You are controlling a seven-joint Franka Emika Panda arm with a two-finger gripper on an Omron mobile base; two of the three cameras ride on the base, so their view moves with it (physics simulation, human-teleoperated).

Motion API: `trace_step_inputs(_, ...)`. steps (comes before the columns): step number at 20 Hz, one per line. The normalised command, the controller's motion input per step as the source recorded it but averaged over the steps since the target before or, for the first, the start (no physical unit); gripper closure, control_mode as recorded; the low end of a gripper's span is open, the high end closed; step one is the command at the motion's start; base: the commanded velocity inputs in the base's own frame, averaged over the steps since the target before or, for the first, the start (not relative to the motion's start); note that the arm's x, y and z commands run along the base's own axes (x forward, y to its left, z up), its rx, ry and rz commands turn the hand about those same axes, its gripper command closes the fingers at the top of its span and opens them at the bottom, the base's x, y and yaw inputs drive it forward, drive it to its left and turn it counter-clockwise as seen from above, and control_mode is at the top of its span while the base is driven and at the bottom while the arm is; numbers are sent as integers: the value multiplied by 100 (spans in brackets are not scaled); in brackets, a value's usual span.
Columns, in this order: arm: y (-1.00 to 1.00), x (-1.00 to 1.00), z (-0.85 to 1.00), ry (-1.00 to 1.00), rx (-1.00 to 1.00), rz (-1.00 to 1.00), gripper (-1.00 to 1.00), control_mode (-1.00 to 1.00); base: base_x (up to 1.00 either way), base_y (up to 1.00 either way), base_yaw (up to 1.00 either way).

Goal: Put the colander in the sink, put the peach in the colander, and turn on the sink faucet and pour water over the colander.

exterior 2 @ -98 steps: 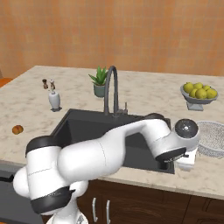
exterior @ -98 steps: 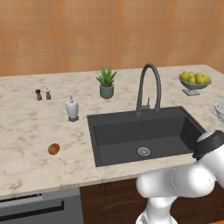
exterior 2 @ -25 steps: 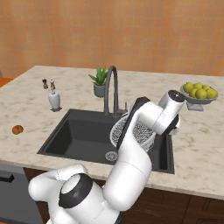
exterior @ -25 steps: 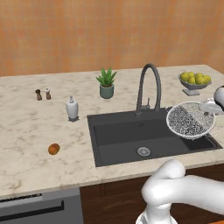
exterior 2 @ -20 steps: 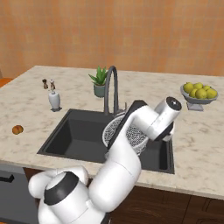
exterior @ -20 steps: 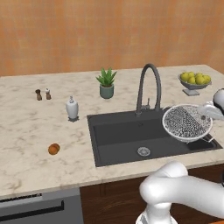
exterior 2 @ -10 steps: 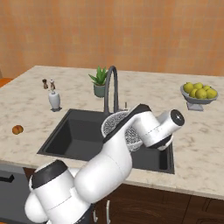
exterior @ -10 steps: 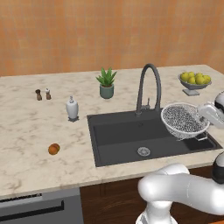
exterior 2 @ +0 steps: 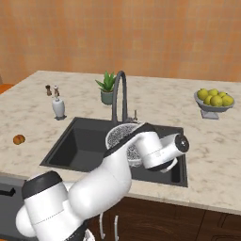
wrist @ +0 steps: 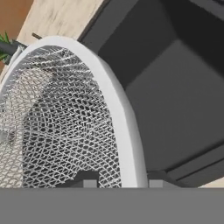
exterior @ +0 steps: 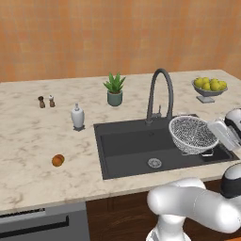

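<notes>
The colander [exterior: 192, 134], a silvery wire-mesh bowl, hangs tilted over the right half of the dark sink [exterior: 124, 148], well above its floor. My gripper [exterior: 214, 134] holds it from the right, shut on its rim. In the hand view the white rim [wrist: 124, 127] runs between my fingertips [wrist: 86, 180], with the gripper [wrist: 121, 181] clamped on it. In the right base view my arm covers most of the colander [exterior 2: 118, 135]. The peach [exterior: 58, 160] lies on the counter left of the sink, far from the gripper. The gooseneck faucet [exterior: 160, 94] stands behind the basin.
A white soap dispenser [exterior: 77, 116] and a potted plant [exterior: 114, 89] stand behind the sink's left side. Two small shakers [exterior: 45, 101] sit at the far left. A grey footed bowl of lemons [exterior: 209, 87] stands at the back right. The drain [exterior: 154, 163] lies in the basin.
The colander has come down and leftward from over the counter's right edge to over the sink's right half, and is still tilted. The peach has not moved.
</notes>
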Motion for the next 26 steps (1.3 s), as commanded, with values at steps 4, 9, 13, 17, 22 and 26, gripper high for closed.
trace_step_inputs(4,23,-9,-14,21,2,0,100,-100,0,0,0)
trace_step_inputs(9,2,0,-2,25,8,5,100,-100,0,0,0)
trace_step_inputs(13,0,1,-4,17,17,11,100,-100,0,0,0)
trace_step_inputs(17,1,18,-7,2,10,4,100,-100,0,0,0)
trace_step_inputs(22,22,38,-14,0,1,0,100,-100,0,0,0)
trace_step_inputs(26,48,29,-27,0,-1,0,100,-100,0,0,0)
